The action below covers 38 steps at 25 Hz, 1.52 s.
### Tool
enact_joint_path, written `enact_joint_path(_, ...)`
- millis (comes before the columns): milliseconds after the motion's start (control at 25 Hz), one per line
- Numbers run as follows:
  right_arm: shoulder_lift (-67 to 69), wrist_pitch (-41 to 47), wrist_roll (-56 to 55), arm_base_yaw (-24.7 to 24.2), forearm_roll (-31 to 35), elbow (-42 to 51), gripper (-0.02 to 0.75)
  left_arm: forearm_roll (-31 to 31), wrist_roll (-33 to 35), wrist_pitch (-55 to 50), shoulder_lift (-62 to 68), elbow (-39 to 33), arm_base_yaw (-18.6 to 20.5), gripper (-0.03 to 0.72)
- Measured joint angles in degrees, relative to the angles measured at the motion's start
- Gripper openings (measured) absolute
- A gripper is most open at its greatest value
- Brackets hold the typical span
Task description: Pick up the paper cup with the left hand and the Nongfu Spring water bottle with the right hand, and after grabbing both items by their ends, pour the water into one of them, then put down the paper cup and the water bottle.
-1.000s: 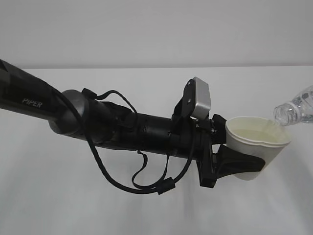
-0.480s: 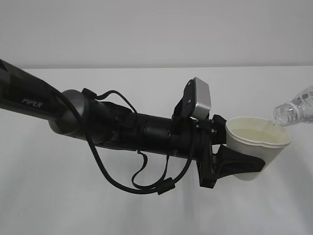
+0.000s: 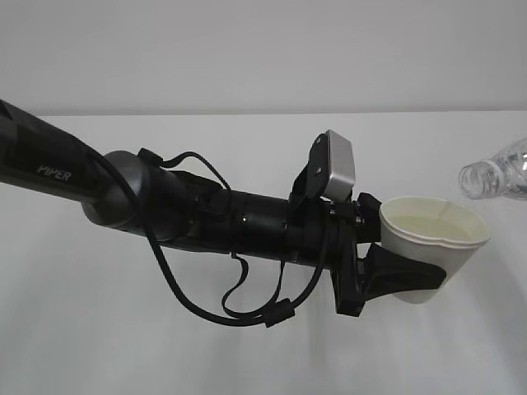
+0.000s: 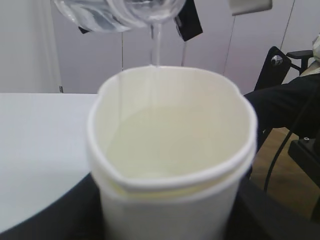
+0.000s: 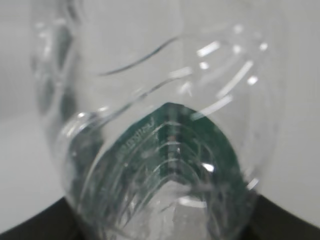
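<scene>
- Right now the small cream-white tapered paper cup [image 3: 432,247] sits clamped in the left hand [image 3: 394,278], a black two-fingered gripper on the arm marked "PIPER"; its rolled rim is squeezed out of round, so the fingers grip it firmly low on its wall, well above the white table [image 3: 247,354].
- Inside it, pale clear water [image 4: 170,145] covers the bottom, and a thin stream [image 4: 156,45] falls from above in the left wrist view.
- Just beside the cup's far rim hangs the open mouth of the clear ribbed plastic bottle with the dark green label [image 3: 494,176], tilted and apart from the cup.
- Your right hand closes on that bottle near its base; only black edges of it show at the bottom of the right wrist view.
- To finish the pour well, hold the cup level and steady, keep the bottle's mouth over the opening, and ease the tilt back gently so drips land inside.
- Count: one cup, one bottle, two grippers.
</scene>
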<state>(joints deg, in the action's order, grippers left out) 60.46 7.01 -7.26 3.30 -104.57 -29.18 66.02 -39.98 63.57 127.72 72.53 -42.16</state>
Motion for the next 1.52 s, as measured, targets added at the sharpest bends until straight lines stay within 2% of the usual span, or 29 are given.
enact_joint_path(320,0.0,-4.1,-4.3,0.0,0.0,0.9,0.386,-0.6,0.0,-0.2,0.0,0.0,0.0,0.421)
enact_joint_path(960,0.0,-4.5,-23.2,0.0,0.0,1.3,0.386,-1.9,0.0,-0.6,0.0,0.0,0.0,0.421)
enact_joint_path(1360,-0.3,-6.2,-42.5,0.0,0.0,1.3,0.386,-3.5,-0.1,-1.0,0.0,0.0,0.0,0.421)
enact_joint_path(1520,-0.3,-6.6,-46.4,0.0,0.0,1.3,0.386,-4.1,-0.1,-0.9,0.0,0.0,0.0,0.421)
